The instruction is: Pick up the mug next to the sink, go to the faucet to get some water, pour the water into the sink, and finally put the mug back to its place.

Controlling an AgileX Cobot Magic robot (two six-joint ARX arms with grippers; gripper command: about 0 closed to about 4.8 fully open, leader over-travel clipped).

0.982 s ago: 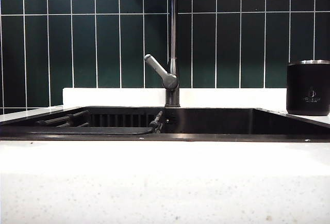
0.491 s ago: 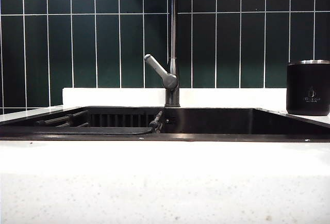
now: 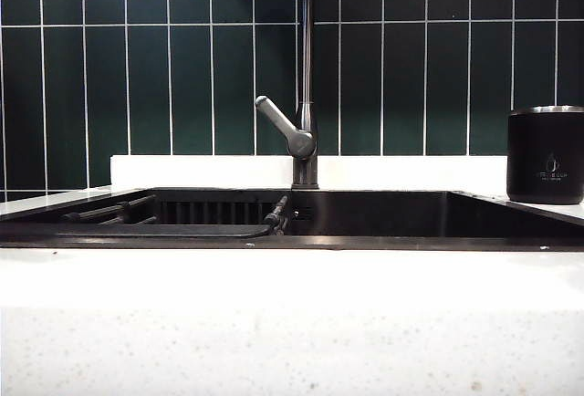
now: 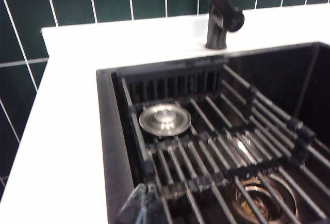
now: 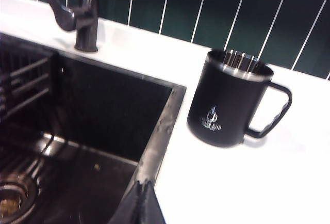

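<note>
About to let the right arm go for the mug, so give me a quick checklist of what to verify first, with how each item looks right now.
1. Mug upright on the counter beside the sink: ok.
2. Mug handle unobstructed, turned away from the sink: ok.
3. Right gripper open for the grasp: not ok, shut.
4. Left gripper away from the mug, over the sink rack: ok, shut.
5. Faucet off, no stream: ok.
6. Mug empty: cannot tell.

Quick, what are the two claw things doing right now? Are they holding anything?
Left tool: closed, holding nothing, above the sink's left edge.
Right tool: closed, holding nothing, over the sink's right edge, short of the mug.
</note>
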